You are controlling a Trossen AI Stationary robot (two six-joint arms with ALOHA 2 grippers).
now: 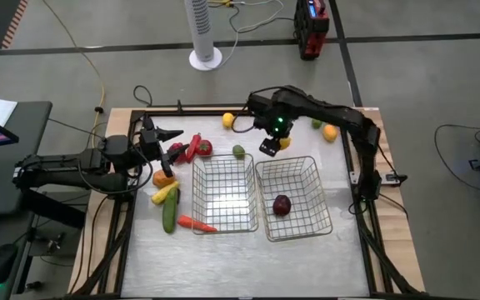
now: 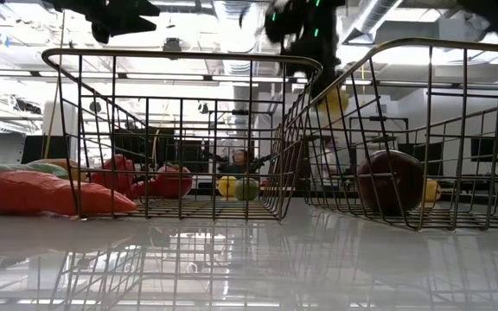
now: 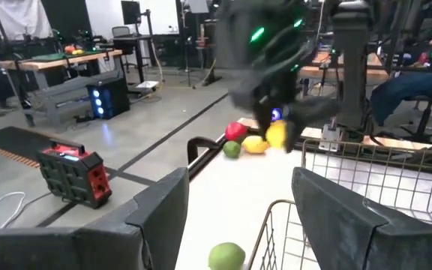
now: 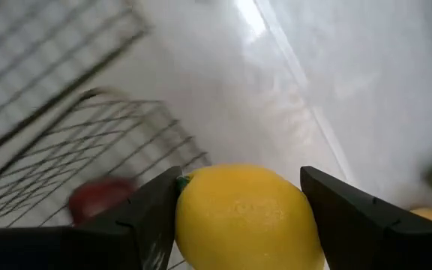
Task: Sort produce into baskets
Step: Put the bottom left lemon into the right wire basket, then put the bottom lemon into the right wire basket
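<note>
The right gripper (image 4: 238,217) is closed on a lemon (image 4: 246,221), one finger pressed against each side of it. It holds the fruit clear of the desk, above the far rim of the right basket (image 1: 315,196), which suggests it means to drop it in from above. A dark plum (image 1: 282,205) already lies in that basket, so this one seems to be taking fruit. The left basket (image 1: 211,196) stands just beside it and looks bare.

The left gripper (image 1: 167,143) hangs near the desk's left edge with its fingers (image 3: 163,217) spread wide and nothing between them. It points across the desk towards the baskets, probably waiting so the two arms do not cross.

Below it, by the left basket's outer side, lie a red pepper (image 1: 198,148), a cucumber (image 1: 169,215) and a carrot (image 1: 197,223). A lime (image 1: 238,152) sits behind the left basket. Another lemon (image 1: 228,120) lies near the far edge. More pieces, including a yellow fruit (image 1: 330,132), rest towards the far right corner. Most of the produce is still outside the baskets, so the sorting looks barely begun.
</note>
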